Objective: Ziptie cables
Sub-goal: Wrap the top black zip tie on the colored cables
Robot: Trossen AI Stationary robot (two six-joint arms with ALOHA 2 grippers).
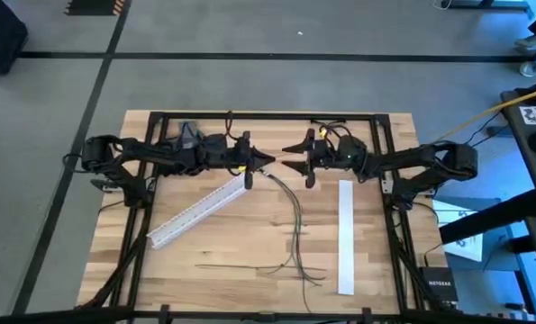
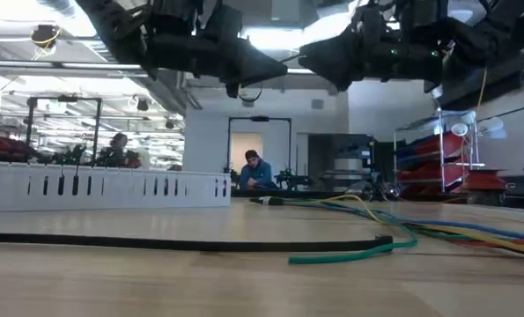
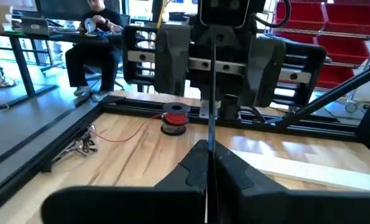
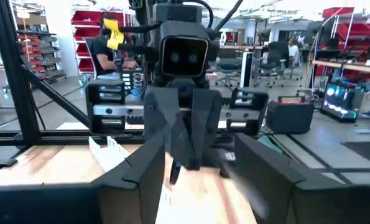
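Above the wooden worktop [image 1: 249, 243], the two arms meet tip to tip near its far middle, and the task looks barely begun.

Largest of the loose things are two long white strips, one of them slotted. One strip [image 1: 198, 211] lies slantwise, its upper end just under the left gripper; the other strip [image 1: 345, 236] lies straight, on the far side of the cables from the first and well apart from it. Neither is touching the cables as far as the high view shows.

The left gripper [image 1: 266, 161] has its fingers closed to a point. In the left wrist view a thin dark line runs up between them, so they seem to pinch something slender, but I cannot tell what it is. The right gripper [image 1: 288, 157] faces it with its fingers spread and nothing between them.

The cables [image 1: 295, 236] are not gathered. They trail from just below the two grippers towards the worktop's near edge, then fan out sideways. In the low view, separate coloured strands lie flat on the wood.

No tie is seen around them. By my judgement, bunching the strands, looping a tie and cinching it all remain to be done.
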